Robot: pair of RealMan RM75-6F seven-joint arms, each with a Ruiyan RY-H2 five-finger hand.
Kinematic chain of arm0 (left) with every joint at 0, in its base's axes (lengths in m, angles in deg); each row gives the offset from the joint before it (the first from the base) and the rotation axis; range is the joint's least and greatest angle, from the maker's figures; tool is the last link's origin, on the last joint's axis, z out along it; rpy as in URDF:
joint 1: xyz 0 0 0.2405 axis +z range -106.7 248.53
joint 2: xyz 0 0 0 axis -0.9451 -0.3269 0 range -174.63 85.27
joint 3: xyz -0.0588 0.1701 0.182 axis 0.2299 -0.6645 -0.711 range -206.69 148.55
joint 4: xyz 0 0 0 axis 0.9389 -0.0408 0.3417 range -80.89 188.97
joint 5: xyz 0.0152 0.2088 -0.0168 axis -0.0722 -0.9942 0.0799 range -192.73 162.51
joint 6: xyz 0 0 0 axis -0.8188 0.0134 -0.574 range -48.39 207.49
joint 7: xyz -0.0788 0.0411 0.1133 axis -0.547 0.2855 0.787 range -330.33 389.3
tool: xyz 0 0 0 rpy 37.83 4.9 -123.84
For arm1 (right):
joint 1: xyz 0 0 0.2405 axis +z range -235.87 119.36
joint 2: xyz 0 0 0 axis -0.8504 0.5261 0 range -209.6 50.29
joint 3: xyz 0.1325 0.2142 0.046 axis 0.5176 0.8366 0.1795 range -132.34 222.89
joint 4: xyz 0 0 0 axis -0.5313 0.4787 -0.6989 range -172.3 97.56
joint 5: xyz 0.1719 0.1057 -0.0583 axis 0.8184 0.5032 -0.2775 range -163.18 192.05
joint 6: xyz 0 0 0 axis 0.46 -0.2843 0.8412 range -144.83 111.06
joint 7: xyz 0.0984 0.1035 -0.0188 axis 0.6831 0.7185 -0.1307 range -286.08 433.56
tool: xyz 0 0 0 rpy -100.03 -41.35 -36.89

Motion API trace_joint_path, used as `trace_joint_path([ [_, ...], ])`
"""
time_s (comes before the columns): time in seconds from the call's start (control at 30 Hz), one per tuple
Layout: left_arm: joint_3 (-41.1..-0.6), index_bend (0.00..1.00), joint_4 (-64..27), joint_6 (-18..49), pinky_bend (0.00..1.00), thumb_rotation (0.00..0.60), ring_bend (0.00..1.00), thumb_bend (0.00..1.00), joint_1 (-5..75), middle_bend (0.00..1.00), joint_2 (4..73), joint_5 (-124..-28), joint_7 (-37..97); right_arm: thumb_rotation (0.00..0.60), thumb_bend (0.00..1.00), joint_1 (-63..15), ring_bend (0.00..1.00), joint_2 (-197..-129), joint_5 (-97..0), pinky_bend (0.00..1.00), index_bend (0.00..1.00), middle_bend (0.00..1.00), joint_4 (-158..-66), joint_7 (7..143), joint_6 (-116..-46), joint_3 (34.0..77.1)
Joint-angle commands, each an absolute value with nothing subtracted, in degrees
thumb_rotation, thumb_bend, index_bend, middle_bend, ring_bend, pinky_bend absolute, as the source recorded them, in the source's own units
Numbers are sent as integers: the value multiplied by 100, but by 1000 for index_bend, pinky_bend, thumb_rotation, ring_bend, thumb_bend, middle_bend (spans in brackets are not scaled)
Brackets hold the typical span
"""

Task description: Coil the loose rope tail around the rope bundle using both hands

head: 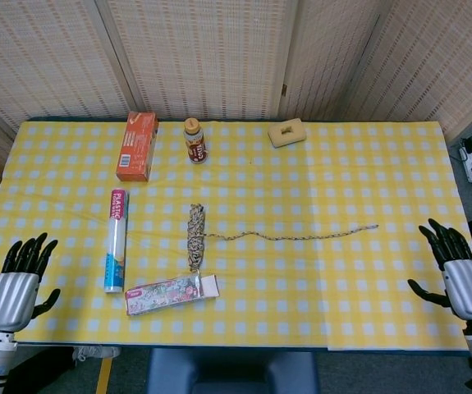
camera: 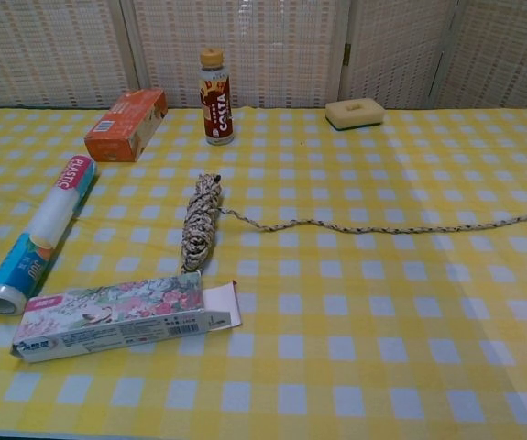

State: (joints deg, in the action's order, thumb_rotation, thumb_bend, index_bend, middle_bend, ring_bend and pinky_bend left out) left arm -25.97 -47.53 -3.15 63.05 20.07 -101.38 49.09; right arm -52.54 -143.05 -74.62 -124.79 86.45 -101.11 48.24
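A speckled rope bundle (head: 195,236) (camera: 199,223) lies lengthwise near the middle of the yellow checked table (head: 318,180). Its loose tail (head: 301,236) (camera: 391,226) runs from the middle of the bundle's right side out to the right in a wavy line. My left hand (head: 18,279) hovers at the table's front left corner, fingers spread and holding nothing. At the front right edge my right hand (head: 455,271) is likewise spread and empty. Both hands are far from the rope and show only in the head view.
A floral carton (head: 170,295) (camera: 121,314) lies just in front of the bundle, a plastic-wrap roll (head: 116,240) (camera: 43,232) to its left. At the back stand an orange box (head: 137,145) (camera: 127,123), a bottle (head: 194,139) (camera: 214,96) and a sponge (head: 286,131) (camera: 355,113).
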Motion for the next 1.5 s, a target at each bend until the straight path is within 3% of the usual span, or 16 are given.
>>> trace_joint_path([
  [0.03,-2585,114,-4828,-259,0,600,0,318,6227,7,1970,-10218,4887,600,266,-5305,0,-14288,-7487,0,0,0,-12458,8692,-10204,4812],
  [0.2,-2524,150,-5020,35,0,600,13,318,5903,33,1862,-10494,4764,600,265,-5408,0,-14251,-7560,0,0,0,-12452,8756,-10403,4780],
  [0.47,-2260,169,-5420,1053,0,600,57,318,5031,91,1936,-10526,4810,600,266,-5553,0,-14221,-7674,0,0,0,-12526,8750,-10643,4711],
  [0.77,-1726,175,-5326,2147,50,600,91,319,3966,110,2864,-9343,5231,600,266,-5693,0,-14175,-7735,0,0,0,-12610,8680,-10815,4648],
  [1.2,-1484,146,-4087,2312,74,600,120,297,3024,124,4721,-7907,6320,600,265,-5813,0,-14129,-7695,0,0,0,-12576,8723,-10880,4623],
  [1.5,-1457,128,-3214,1895,55,600,87,294,2695,123,5694,-7284,6957,600,265,-5793,0,-14138,-7687,0,0,0,-12530,8770,-10810,4632],
])
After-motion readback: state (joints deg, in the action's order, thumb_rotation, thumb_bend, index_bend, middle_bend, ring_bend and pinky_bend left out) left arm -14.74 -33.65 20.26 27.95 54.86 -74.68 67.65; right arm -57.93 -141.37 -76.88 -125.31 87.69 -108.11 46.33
